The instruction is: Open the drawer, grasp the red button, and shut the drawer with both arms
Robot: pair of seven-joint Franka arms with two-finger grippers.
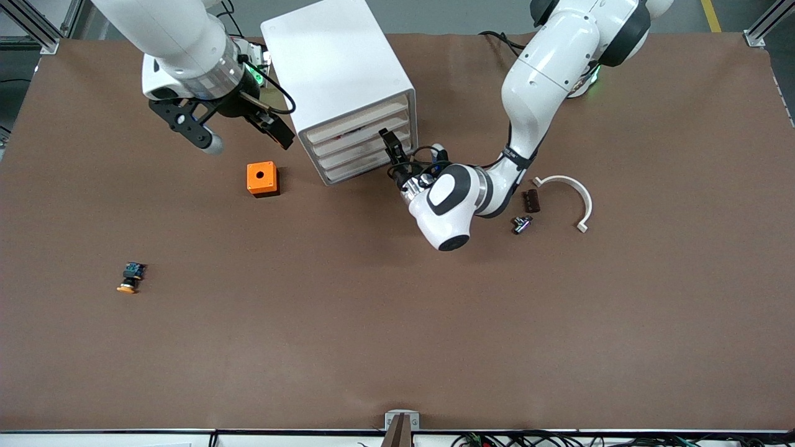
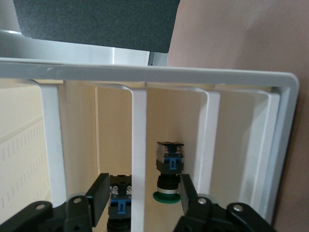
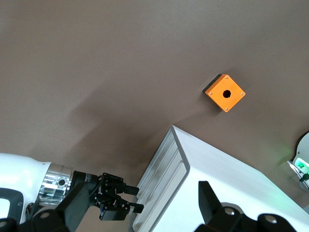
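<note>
The left gripper [image 1: 393, 144] reaches to the cabinet [image 1: 345, 87] front at a drawer [image 1: 366, 141], fingers spread astride its front. The right gripper [image 1: 239, 135] hovers beside the cabinet, fingers spread, empty. I cannot tell where the red button is.

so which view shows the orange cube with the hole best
The right wrist view: the orange cube shows its holed top face whole against bare table. The front view shows it smaller, beside the white cabinet. The left wrist view shows none of it.
</note>
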